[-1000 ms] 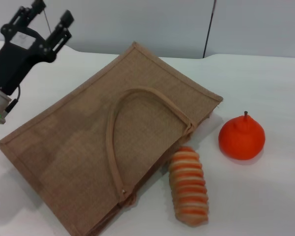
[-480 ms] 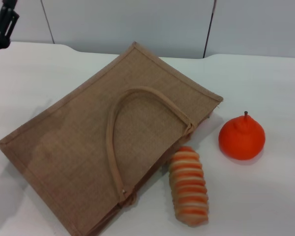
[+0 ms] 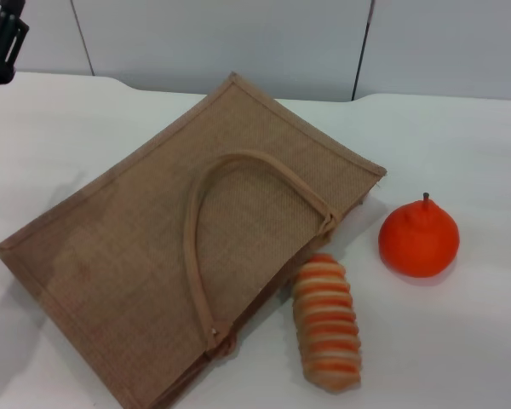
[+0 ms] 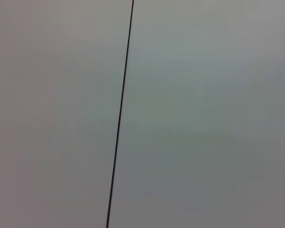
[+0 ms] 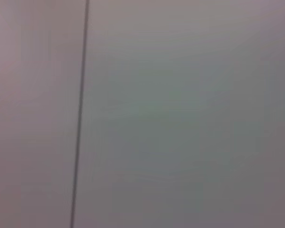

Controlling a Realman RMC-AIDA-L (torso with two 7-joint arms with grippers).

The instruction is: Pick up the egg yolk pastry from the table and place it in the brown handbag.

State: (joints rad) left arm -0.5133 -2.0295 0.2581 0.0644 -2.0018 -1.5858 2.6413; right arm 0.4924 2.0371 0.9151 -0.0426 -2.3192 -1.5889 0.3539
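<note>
Closest to the camera is a long orange-striped bread roll [image 3: 326,322], lying on the white table [image 3: 460,341] right up against the open edge of the brown handbag [image 3: 153,247]. The bag lies flat and skewed on the table, with one curved loop handle [image 3: 206,230] resting on top of its burlap face. A bit farther back from the roll sits a round orange fruit with a little stem [image 3: 418,238], near the bag's corner but not touching it.

Farther off, at the top left corner of the head view, only a black sliver of the left gripper [image 3: 2,41] shows, up over the far edge of the table. It's well apart from the bag and touching nothing I can see. So little of it is in frame that I honestly can't tell how its jaws stand or whether it holds anything.

The right gripper isn't anywhere in the shots. Both wrist cameras just look at a plain grey wall panel [image 4: 204,118] with a thin dark seam [image 4: 119,118].

As for the egg yolk pastry, I can't spot it in any view, not on the table, not on the bag.
</note>
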